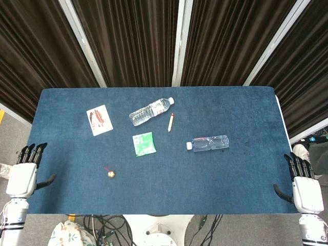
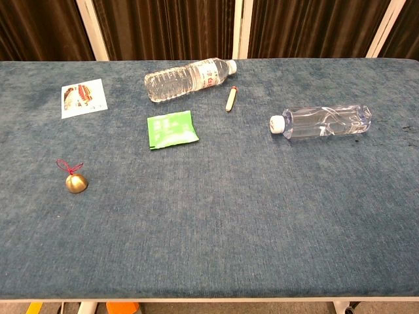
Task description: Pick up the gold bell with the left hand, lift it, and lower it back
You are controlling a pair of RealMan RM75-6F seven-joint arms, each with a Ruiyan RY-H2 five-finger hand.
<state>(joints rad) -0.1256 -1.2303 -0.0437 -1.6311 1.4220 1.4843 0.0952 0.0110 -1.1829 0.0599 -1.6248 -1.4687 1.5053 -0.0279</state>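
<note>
A small gold bell [image 1: 111,174] with a red string loop lies on the blue table, towards the front left; the chest view shows the bell [image 2: 76,182] on its side. My left hand [image 1: 24,174] hangs off the table's left edge, fingers spread and empty, well to the left of the bell. At the right edge my right hand [image 1: 305,185] is likewise spread and holds nothing. Neither hand shows in the chest view.
On the blue table [image 1: 230,123] lie a picture card [image 1: 99,120], a clear water bottle [image 1: 150,111], a second bottle [image 1: 208,143], a green packet [image 1: 144,143] and a short pencil-like stick [image 1: 170,122]. Dark curtains hang behind.
</note>
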